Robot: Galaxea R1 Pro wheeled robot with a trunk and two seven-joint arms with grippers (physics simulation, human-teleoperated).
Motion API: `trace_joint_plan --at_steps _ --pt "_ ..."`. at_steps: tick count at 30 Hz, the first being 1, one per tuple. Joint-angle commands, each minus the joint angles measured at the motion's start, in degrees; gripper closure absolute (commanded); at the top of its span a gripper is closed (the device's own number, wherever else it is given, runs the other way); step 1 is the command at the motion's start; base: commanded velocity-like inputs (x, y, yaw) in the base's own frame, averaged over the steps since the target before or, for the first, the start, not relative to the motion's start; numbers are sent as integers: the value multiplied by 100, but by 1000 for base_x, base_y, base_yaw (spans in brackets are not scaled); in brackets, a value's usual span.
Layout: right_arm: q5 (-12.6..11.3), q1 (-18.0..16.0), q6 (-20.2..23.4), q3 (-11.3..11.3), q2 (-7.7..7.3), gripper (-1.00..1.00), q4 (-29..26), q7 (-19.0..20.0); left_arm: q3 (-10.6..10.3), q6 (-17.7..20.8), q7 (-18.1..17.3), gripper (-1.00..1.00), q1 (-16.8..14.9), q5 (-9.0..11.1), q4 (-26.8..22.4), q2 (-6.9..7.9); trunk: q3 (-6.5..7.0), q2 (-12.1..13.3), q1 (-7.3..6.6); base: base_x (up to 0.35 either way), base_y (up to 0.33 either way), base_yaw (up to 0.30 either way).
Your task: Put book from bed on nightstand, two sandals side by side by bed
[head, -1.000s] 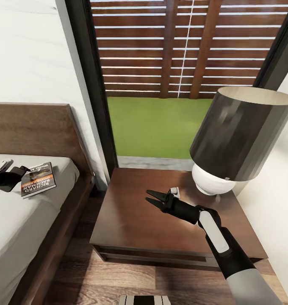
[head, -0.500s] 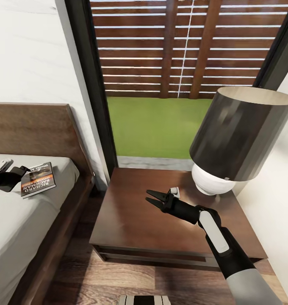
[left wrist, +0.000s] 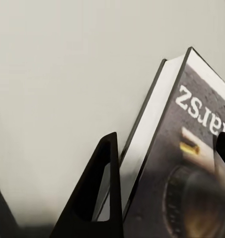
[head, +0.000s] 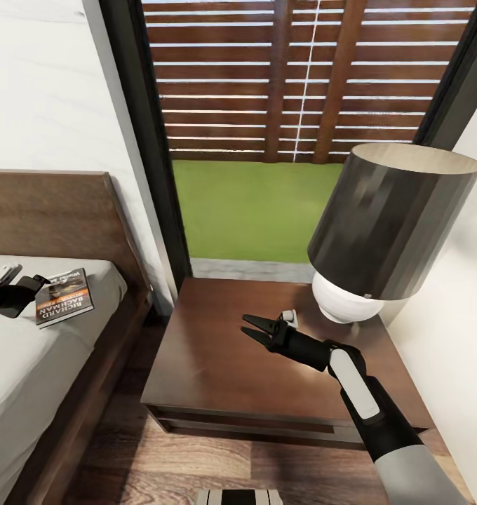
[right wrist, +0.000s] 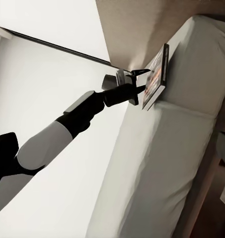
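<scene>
Lying on the bed (head: 28, 365), book (head: 64, 297) edge between open left gripper (head: 36, 283) fingers

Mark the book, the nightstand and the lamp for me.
book (head: 64, 297), head view, middle of its cover.
nightstand (head: 217, 365), head view, bare part of its top.
lamp (head: 393, 221), head view, side of its dark shade.

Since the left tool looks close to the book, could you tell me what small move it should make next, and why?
Probably shut the left tool on the book. The left wrist view shows its fingers open astride the book's edge, and the book lies flat on the bed, not yet lifted toward the nightstand.
</scene>
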Motion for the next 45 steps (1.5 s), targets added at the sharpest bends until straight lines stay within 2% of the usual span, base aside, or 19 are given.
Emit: trace_joint_plan --at_steps 1,32,45 --pt "-21 -4 24 6 -4 -100 1 1 50 47 58 -100 5 38 121 0 -5 -1 0 0 -11 0" --pt "-20 -4 24 2 -4 -100 1 2 55 65 58 -100 7 36 121 26 -5 -1 0 0 -1 0" --pt "-19 -3 24 2 -4 -100 1 1 56 100 56 -100 5 36 121 97 283 16 -34 0 0 0"
